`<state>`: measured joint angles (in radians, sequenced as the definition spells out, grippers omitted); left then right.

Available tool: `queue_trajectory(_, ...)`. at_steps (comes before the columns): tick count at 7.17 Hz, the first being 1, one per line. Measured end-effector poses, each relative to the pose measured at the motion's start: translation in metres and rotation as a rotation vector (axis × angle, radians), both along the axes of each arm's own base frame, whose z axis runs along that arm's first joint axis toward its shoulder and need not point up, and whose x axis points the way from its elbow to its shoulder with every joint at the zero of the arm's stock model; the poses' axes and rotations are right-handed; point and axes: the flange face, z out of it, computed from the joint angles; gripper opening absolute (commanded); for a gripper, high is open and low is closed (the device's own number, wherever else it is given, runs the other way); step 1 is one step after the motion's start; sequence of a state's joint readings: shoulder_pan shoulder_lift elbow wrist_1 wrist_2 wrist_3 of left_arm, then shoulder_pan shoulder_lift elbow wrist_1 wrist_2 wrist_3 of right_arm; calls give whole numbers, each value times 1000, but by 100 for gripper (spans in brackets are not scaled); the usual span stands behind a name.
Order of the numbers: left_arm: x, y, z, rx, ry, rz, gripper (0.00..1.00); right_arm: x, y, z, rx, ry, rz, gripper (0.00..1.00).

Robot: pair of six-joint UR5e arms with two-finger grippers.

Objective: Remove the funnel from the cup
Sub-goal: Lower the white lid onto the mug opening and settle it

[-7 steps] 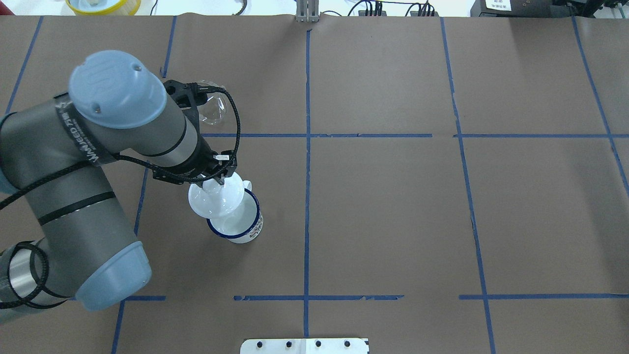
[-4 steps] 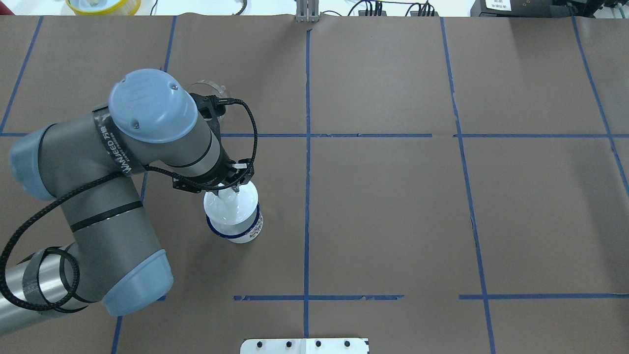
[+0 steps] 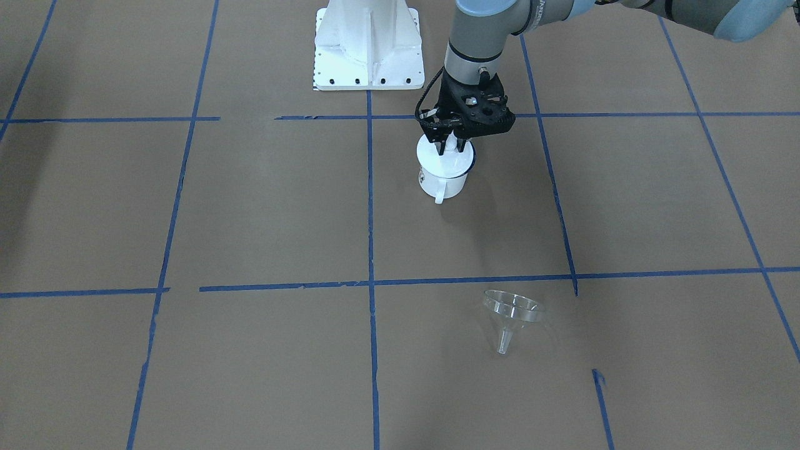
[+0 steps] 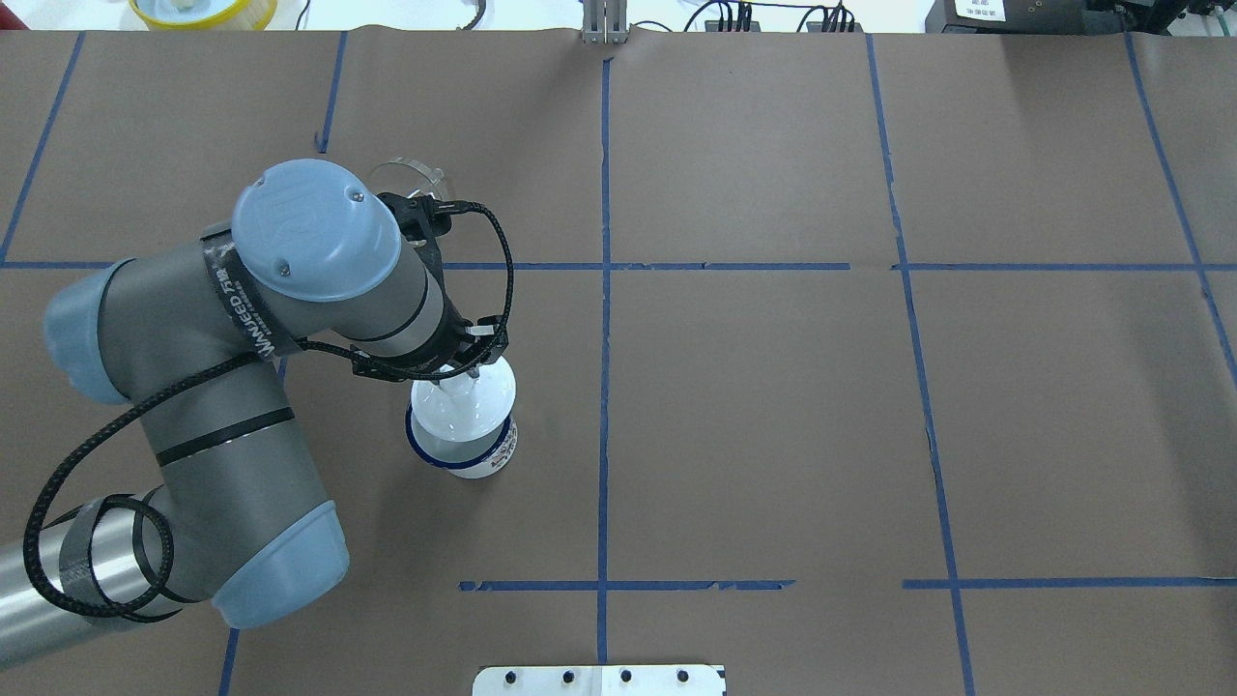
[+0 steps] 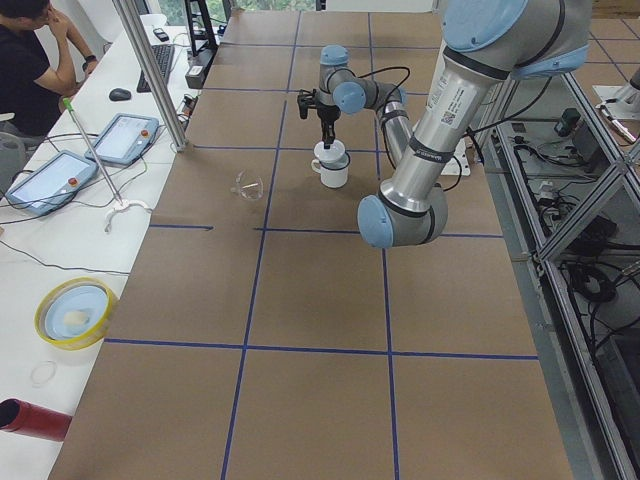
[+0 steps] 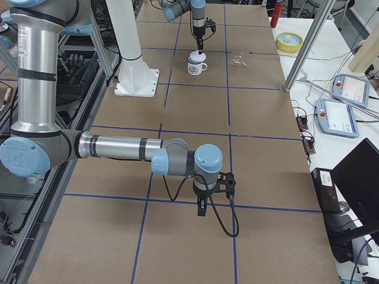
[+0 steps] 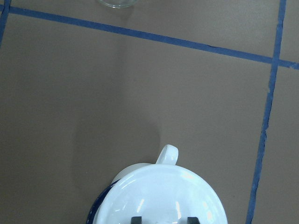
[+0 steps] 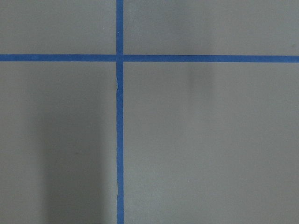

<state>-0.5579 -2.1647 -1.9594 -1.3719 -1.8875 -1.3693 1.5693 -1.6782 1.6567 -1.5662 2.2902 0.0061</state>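
The white enamel cup [image 4: 475,456] with a dark blue rim stands on the table, its handle [image 7: 167,155] pointing away from the robot. A white round lid [image 4: 462,406] covers most of its mouth. My left gripper [image 4: 454,372] is shut on the lid's knob from above; it also shows in the front-facing view [image 3: 450,147]. Whether the lid rests on the rim or hovers just over it, I cannot tell. The clear funnel [image 3: 509,315] lies on the table apart from the cup, partly hidden by my arm in the overhead view [image 4: 406,174]. My right gripper [image 6: 201,207] hangs over bare table far away; I cannot tell whether it is open or shut.
Brown paper with blue tape lines [image 4: 604,290] covers the table. The robot's white base [image 3: 365,44] stands behind the cup. A yellow-rimmed bowl [image 5: 72,312] and tablets [image 5: 50,180] lie on the operators' bench beyond the table's far edge.
My left gripper has carried the lid to the right, from partly over the cup's mouth to over most of it. Less of the cup's inside shows now. The funnel has not moved.
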Motion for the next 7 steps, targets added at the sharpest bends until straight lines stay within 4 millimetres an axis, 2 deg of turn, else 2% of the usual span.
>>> queue_trajectory(7,1,5,9,-10,-11,10,0,0,0,0,0,0,0,100)
